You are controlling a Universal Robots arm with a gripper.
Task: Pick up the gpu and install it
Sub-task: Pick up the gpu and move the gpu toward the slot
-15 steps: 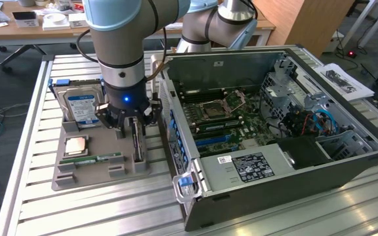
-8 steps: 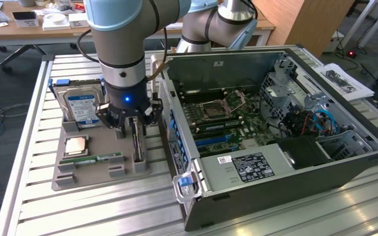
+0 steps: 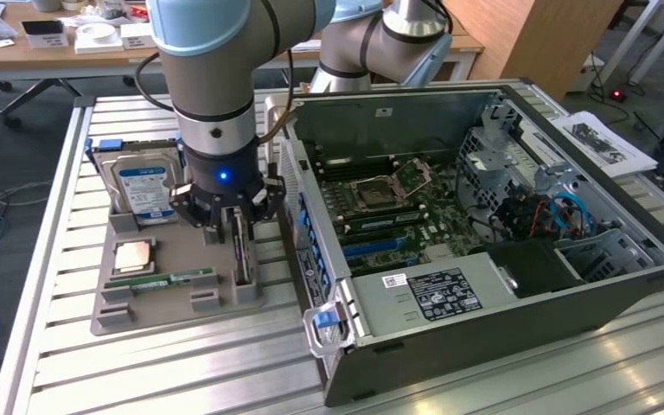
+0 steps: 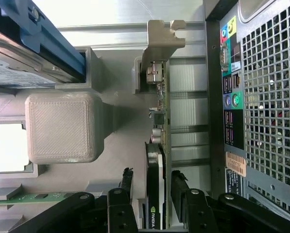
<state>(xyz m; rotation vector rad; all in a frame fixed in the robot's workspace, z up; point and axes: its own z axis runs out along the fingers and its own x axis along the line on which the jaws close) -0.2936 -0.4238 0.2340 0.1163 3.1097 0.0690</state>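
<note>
in the exterior view the thin dark gpu card [image 3: 243,259] is standing on edge in a grey plastic parts tray [image 3: 153,309], its long axis running alongside the open black computer case [image 3: 609,272], with a blue-labelled silver hard drive [image 3: 144,186] also standing in the tray. in the wrist view the black claw [image 4: 153,178] is straddling the gpu card, jaws open on either side, the card's pale bracket end pointing away from the fingers.
</note>
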